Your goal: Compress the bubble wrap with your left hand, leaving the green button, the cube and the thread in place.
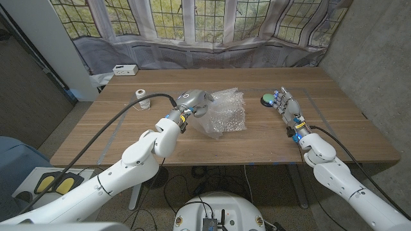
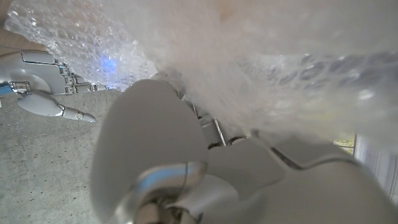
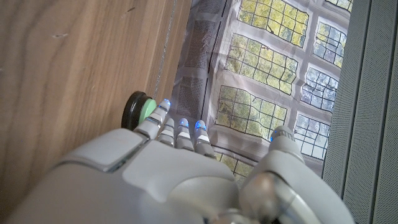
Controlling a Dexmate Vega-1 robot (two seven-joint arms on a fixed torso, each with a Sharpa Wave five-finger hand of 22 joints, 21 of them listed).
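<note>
A crumpled sheet of clear bubble wrap [image 1: 225, 113] lies mid-table. My left hand [image 1: 193, 101] is at its left edge, fingers curled into the plastic and pressing it; in the left wrist view the bubble wrap [image 2: 249, 56] bulges right over my left hand [image 2: 205, 168]. The green button [image 1: 267, 99] on its black base sits just right of the wrap. My right hand [image 1: 286, 106] stands beside it, fingers apart and holding nothing; the right wrist view shows the green button [image 3: 140, 111] just past my right hand [image 3: 155, 174]. A white thread spool [image 1: 141, 96] stands left of the wrap.
A small white box [image 1: 125, 70] sits at the table's far left corner. A curtain hangs behind the far edge of the table [image 1: 218, 50]. Bare wood stretches along the front edge and on the far right.
</note>
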